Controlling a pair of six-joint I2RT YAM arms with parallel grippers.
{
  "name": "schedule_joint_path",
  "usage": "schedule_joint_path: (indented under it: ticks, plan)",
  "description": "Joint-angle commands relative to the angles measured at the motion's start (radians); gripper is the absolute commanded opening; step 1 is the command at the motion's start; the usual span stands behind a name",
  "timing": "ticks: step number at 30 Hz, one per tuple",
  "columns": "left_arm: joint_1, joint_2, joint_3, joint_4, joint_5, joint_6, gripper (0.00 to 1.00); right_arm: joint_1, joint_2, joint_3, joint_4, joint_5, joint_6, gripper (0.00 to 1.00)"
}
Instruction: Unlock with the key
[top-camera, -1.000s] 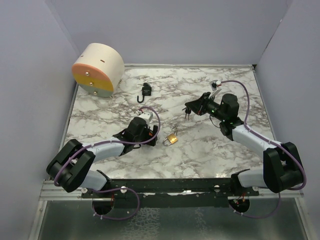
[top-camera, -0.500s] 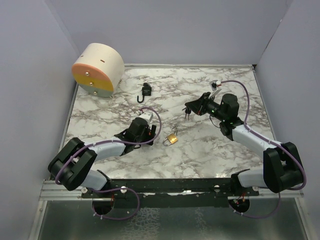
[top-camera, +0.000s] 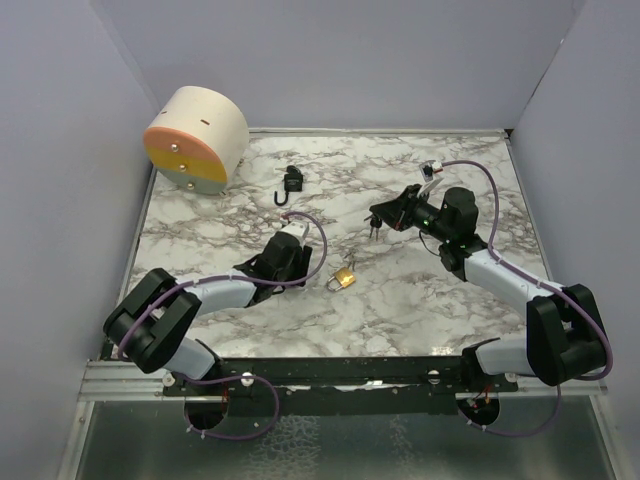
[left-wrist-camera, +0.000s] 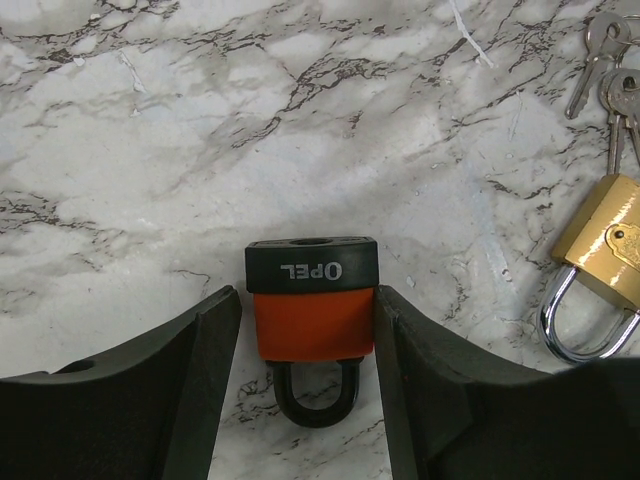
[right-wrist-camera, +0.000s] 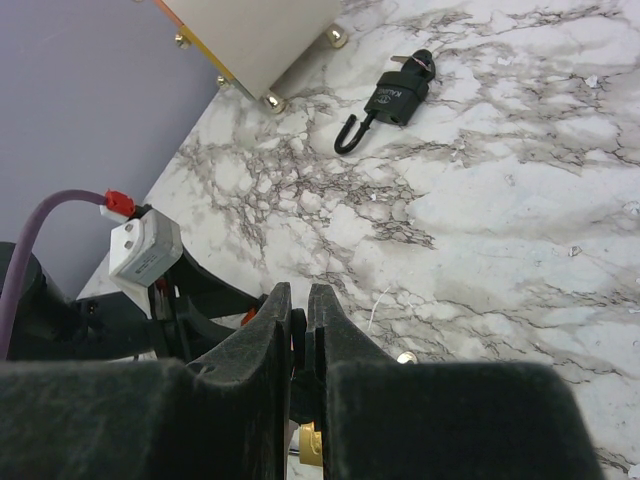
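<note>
An orange padlock (left-wrist-camera: 312, 322) with a black "OPEL" end and black shackle lies on the marble between the fingers of my left gripper (left-wrist-camera: 308, 300). The right finger (left-wrist-camera: 420, 350) touches its side, and a thin gap remains at the left finger (left-wrist-camera: 205, 350), so the gripper is open. Raised over the table's middle right, my right gripper (top-camera: 376, 218) (right-wrist-camera: 298, 295) is shut on a black-headed key (right-wrist-camera: 297, 342), with more keys (top-camera: 374, 233) dangling below. From above, my left gripper (top-camera: 302, 262) hides the orange padlock.
A brass padlock (top-camera: 344, 277) (left-wrist-camera: 600, 250) with a bunch of keys (left-wrist-camera: 608, 60) lies just right of my left gripper. A black padlock (top-camera: 291, 183) (right-wrist-camera: 398, 97) lies farther back. A cream cylinder (top-camera: 197, 138) stands at the back left corner.
My left gripper's jaws have narrowed around the orange padlock, and its arm has crept slightly forward. The right arm has not moved.
</note>
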Motion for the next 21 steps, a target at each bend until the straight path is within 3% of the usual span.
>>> schedule_joint_path:
  ticks: [1,5,11,15,21]
  plan:
    - [-0.008,0.034,-0.002,-0.06,0.007,-0.007,0.54,-0.008,-0.003,0.007,0.01,-0.018,-0.012,0.01]
    - [-0.011,0.05,0.005,-0.063,0.02,-0.007,0.39,-0.008,-0.003,0.008,0.01,-0.018,-0.014,0.01]
    - [-0.015,0.056,0.026,-0.054,0.035,0.0,0.01,-0.008,-0.001,0.009,0.008,-0.021,-0.013,0.01]
    - [-0.017,0.023,0.072,0.0,0.058,0.037,0.0,-0.008,0.017,0.017,0.009,-0.049,-0.016,0.01]
    - [-0.019,-0.037,0.078,0.271,0.134,0.129,0.0,-0.008,0.048,0.041,-0.014,-0.084,-0.016,0.01]
